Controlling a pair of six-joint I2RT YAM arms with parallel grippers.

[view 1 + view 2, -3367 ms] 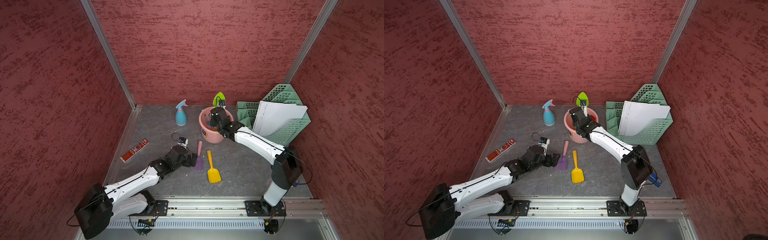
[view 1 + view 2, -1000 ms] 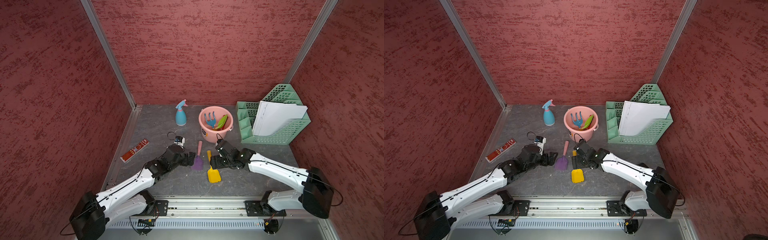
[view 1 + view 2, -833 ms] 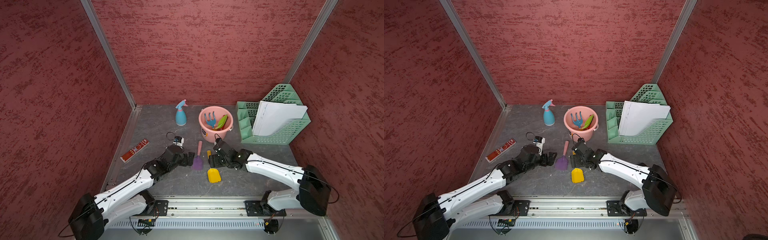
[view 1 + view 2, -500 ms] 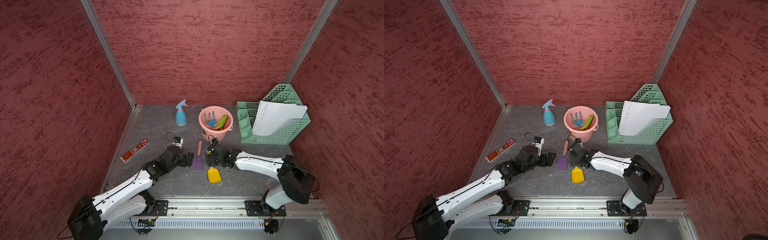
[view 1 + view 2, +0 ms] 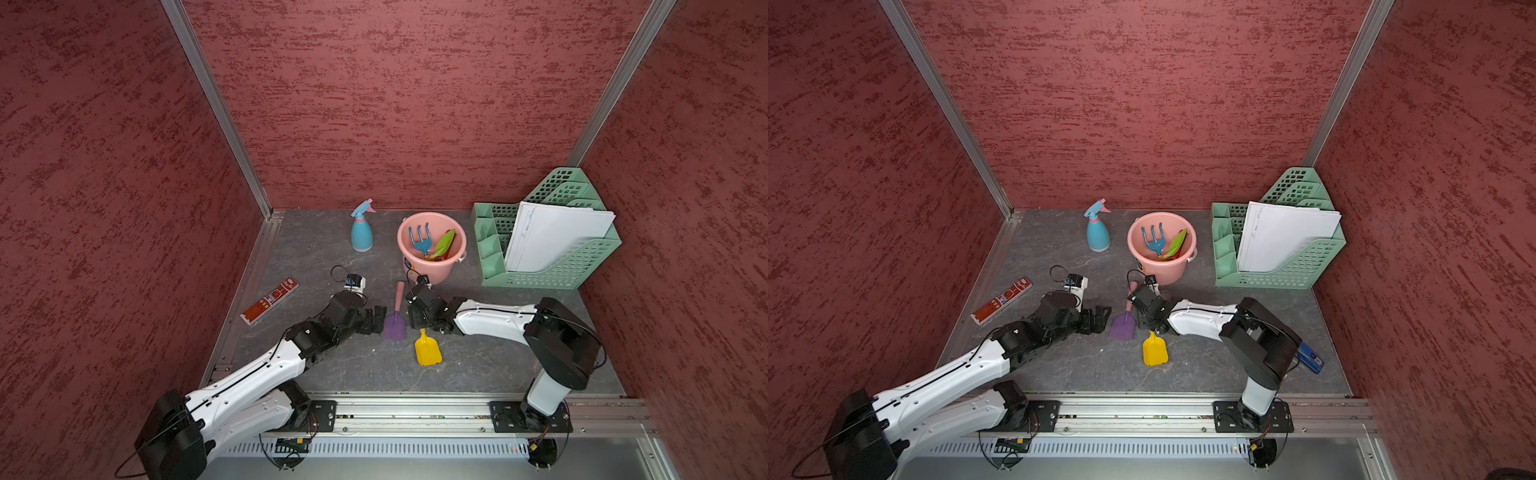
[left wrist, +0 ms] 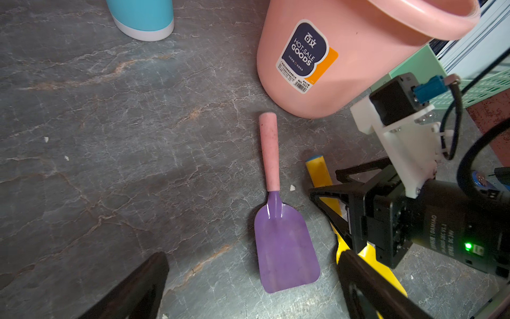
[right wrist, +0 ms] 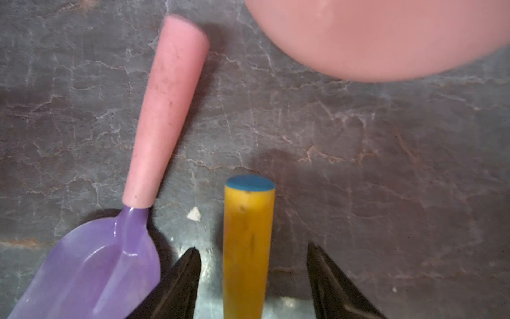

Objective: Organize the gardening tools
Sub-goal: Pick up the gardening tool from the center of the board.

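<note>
Two-sided gap | yellow shovel [image 7: 247, 281] handle between right gripper [image 7: 252, 247] jaws

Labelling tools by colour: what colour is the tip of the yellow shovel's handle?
Blue. The yellow shovel shows its handle tip best in the right wrist view.

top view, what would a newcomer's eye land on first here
The pink bucket stands out at the back, holding a blue claw and a green trowel. In front of it, the right pincer straddles the handle of the yellow shovel, jaws not yet touching, beside the purple scoop lying flat.
</note>
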